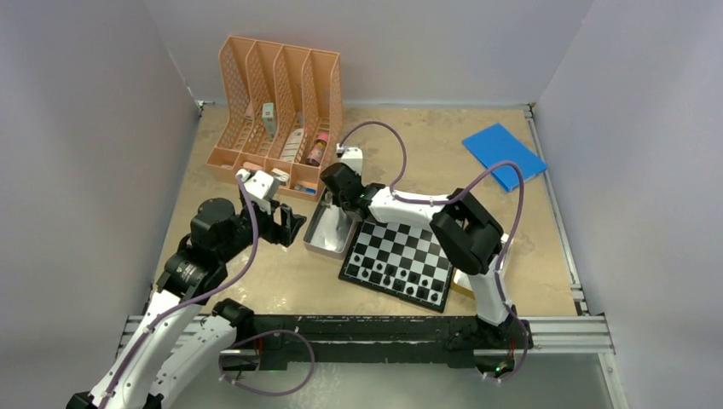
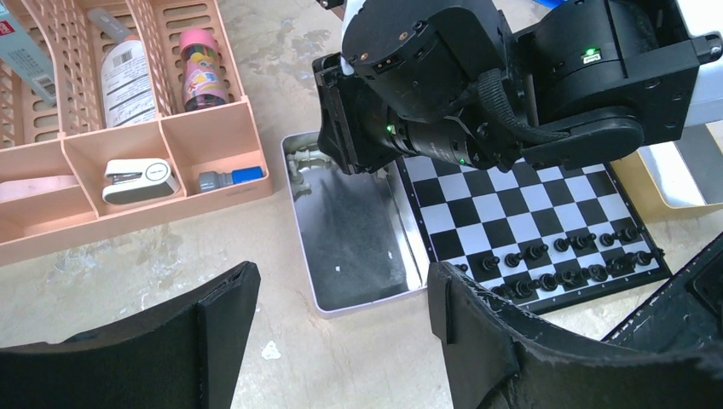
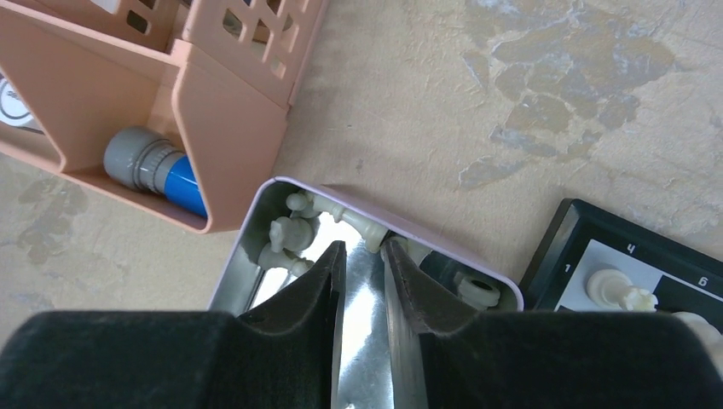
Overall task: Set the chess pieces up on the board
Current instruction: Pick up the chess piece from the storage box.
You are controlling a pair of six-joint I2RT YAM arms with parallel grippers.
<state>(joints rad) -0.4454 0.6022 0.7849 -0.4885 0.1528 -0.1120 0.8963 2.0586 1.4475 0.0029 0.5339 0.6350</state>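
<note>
Most of the pale chess pieces (image 3: 290, 234) not yet set out are huddled in the far corner of an open metal tin (image 2: 354, 239). That corner is the one nearest the peach organizer (image 1: 277, 111), and the tin lies just beside the left edge of the board (image 1: 401, 256). One lying piece (image 3: 360, 226) rests on its side right at the tips of the right pincer (image 3: 365, 247). Its long axis slants across the gap between the tips rather than along it. Most of the others stand or lean just ahead and to the left of the tips. The right pincer is drawn narrow, with bright tin floor showing in the slit, and I cannot tell whether it pinches that piece or only touches it. The right arm is plainly the nearer one. The left pincer (image 2: 341, 277) hangs wide and empty over the desk (image 1: 426, 145), on the tin's left side. On the board, the black chess pieces (image 2: 554, 260) fill the two near rows. At least one pale piece (image 3: 618, 290) stands on a far corner square. Apart from a pale piece and something dark in its other far corner, the rest of the tin looks bare. The organizer holds bottles, a small white gadget and a blue-capped tube in its compartments.
</note>
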